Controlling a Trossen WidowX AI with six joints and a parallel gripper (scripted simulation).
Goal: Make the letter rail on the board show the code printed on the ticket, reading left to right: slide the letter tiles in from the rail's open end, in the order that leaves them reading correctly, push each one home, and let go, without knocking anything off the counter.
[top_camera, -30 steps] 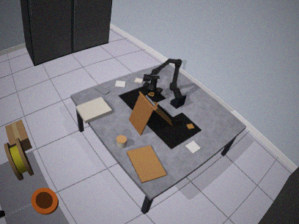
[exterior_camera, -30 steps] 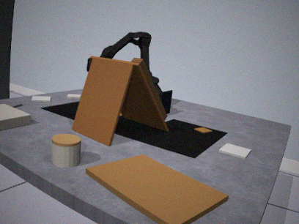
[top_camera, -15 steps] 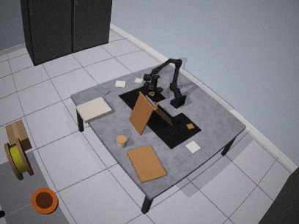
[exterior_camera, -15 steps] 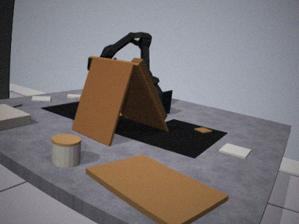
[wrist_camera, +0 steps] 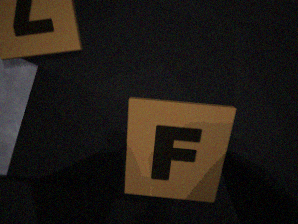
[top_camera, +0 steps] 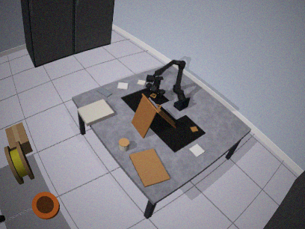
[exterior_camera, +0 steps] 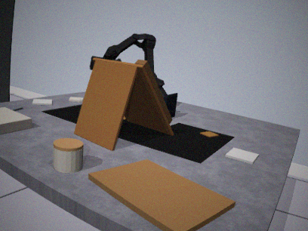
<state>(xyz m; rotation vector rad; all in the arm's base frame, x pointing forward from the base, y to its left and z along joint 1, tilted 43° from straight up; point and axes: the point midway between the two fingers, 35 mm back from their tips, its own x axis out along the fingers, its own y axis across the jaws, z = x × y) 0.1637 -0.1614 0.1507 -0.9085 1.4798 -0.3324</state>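
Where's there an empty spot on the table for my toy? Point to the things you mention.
Bare grey shows between the round tub (top_camera: pixel 124 145) (exterior_camera: pixel 68 156) and the pale slab (top_camera: pixel 96 111) (exterior_camera: pixel 11 120). It's crowded around the gripper (top_camera: pixel 153 93), the leaning boards (top_camera: pixel 143 117) (exterior_camera: pixel 107 102) and the tiles.

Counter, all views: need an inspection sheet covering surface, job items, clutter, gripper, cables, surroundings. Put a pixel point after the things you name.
Surface: grey counter (top_camera: pixel 224 127) (exterior_camera: pixel 264 128), black mat (top_camera: pixel 176 138) (exterior_camera: pixel 177 145) (wrist_camera: pixel 150 50) on it.
Job's things: F tile (top_camera: pixel 153 96) (wrist_camera: pixel 180 190) at the gripper; L tile (wrist_camera: pixel 65 40) partly in the wrist view; another tile (top_camera: pixel 193 129) (exterior_camera: pixel 209 133) on the mat, letter unreadable. Ticket code and rail contents: cannot tell.
Clutter: lidded jar (top_camera: pixel 124 145) (exterior_camera: pixel 68 156), flat brown board (top_camera: pixel 149 168) (exterior_camera: pixel 162 194), pale block (top_camera: pixel 96 111) (exterior_camera: pixel 13 120).
Gripper: gripper (top_camera: pixel 154 93) (wrist_camera: pixel 174 153) shut on the F tile.
Cables: nothing seen on the counter.
Surroundings: dark cabinet (top_camera: pixel 56 30) (exterior_camera: pixel 5 49); spool (top_camera: pixel 18 162) on the floor side.
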